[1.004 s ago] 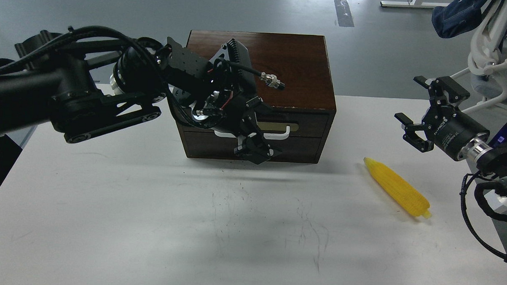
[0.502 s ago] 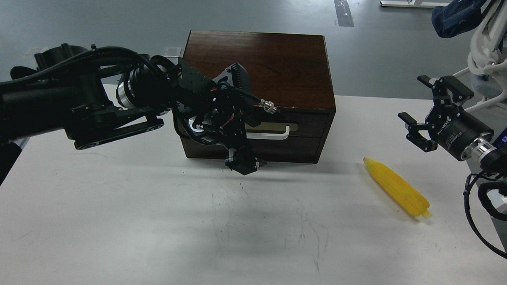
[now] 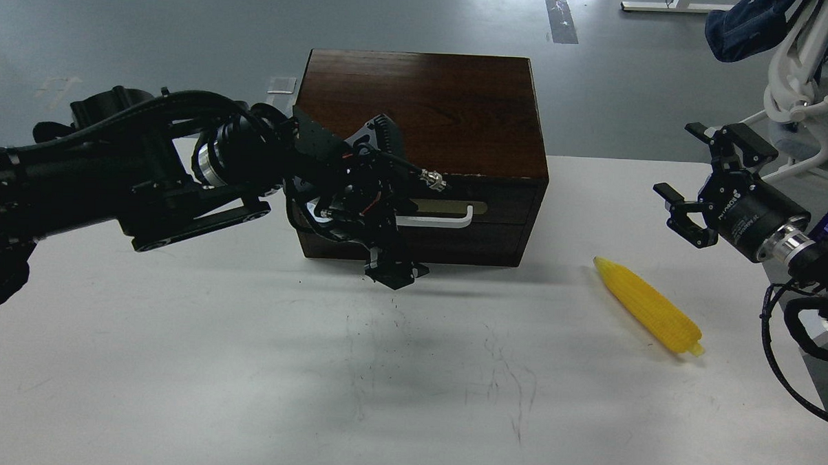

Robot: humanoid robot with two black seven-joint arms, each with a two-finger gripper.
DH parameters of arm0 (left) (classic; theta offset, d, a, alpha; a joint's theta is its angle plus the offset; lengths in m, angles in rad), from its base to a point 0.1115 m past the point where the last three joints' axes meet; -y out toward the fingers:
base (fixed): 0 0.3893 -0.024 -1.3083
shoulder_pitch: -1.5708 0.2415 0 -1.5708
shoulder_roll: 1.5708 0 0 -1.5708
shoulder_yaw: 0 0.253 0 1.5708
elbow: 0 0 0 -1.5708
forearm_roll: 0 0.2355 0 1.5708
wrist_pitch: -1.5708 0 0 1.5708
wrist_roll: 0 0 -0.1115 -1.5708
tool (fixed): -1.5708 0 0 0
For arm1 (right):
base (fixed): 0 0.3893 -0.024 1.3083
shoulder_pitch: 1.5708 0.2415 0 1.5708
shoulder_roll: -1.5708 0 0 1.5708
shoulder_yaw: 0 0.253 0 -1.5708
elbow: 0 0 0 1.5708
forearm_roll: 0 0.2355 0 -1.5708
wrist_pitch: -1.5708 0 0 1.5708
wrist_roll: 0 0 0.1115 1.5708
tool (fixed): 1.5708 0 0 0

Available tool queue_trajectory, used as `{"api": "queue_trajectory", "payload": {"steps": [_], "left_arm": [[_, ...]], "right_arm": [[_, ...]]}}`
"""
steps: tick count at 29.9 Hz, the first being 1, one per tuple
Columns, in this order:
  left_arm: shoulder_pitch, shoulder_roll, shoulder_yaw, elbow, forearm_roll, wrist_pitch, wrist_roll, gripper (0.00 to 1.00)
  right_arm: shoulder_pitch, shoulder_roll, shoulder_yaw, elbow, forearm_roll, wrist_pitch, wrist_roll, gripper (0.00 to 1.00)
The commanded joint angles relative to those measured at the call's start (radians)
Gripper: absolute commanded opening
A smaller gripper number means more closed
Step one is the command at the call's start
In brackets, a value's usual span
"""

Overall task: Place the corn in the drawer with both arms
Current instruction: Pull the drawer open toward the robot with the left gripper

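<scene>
Hiding drawer (image 3: 487,206) handle's left end, left gripper (image 3: 393,267)

Corn (image 3: 649,307): bright yellow cob w/ bumpy kernels, lying flat near table's right edge, pointed tip toward far-left. Drawer (image 3: 456,212): shut in the dark brown box at table's far edge, brass plate & white bar handle facing front.

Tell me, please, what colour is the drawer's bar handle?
White; the handle shows best in the head view.
</scene>
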Motion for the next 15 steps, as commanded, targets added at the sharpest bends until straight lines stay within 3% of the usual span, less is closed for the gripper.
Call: {"api": "queue_trajectory", "payload": {"steps": [1, 15], "left_arm": [[0.006, 0.000, 0.000, -0.003, 0.002, 0.000, 0.000, 0.99], [0.006, 0.026, 0.018, -0.141, -0.011, 0.000, 0.000, 0.99]], "right_arm": [[-0.001, 0.000, 0.000, 0.000, 0.000, 0.000, 0.000, 0.99], [-0.002, 0.002, 0.000, 0.000, 0.000, 0.000, 0.000, 0.99]]}}
